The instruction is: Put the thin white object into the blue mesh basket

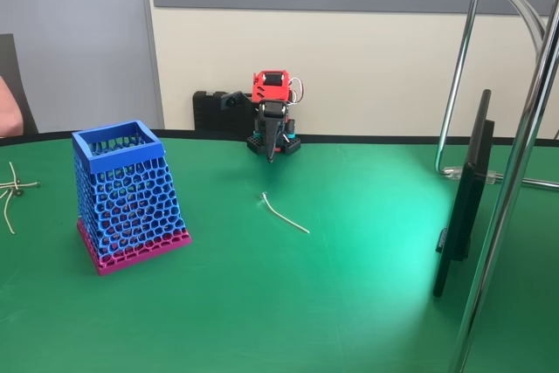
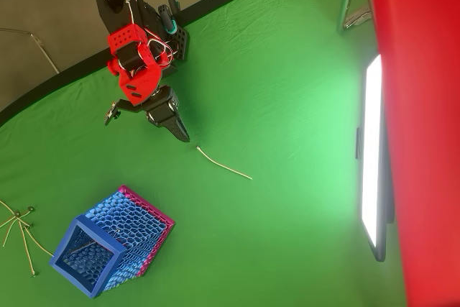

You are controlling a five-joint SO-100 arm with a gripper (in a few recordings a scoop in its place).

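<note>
Stick (image 1: 285,214) flat on table, hooked end toward tool (image 1: 271,156) | tool pressed together, empty

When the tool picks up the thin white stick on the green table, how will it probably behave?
The white stick looks very slim, so it is probably light and may flex a little. It lies flat on the green table, so the tool may find little height to grip and it could slide. Its slight curve and hooked end probably keep it from rolling.

One loose white stick (image 1: 285,213), some joined white sticks, one blue mesh basket (image 1: 127,196), one screen (image 1: 465,193).
</note>
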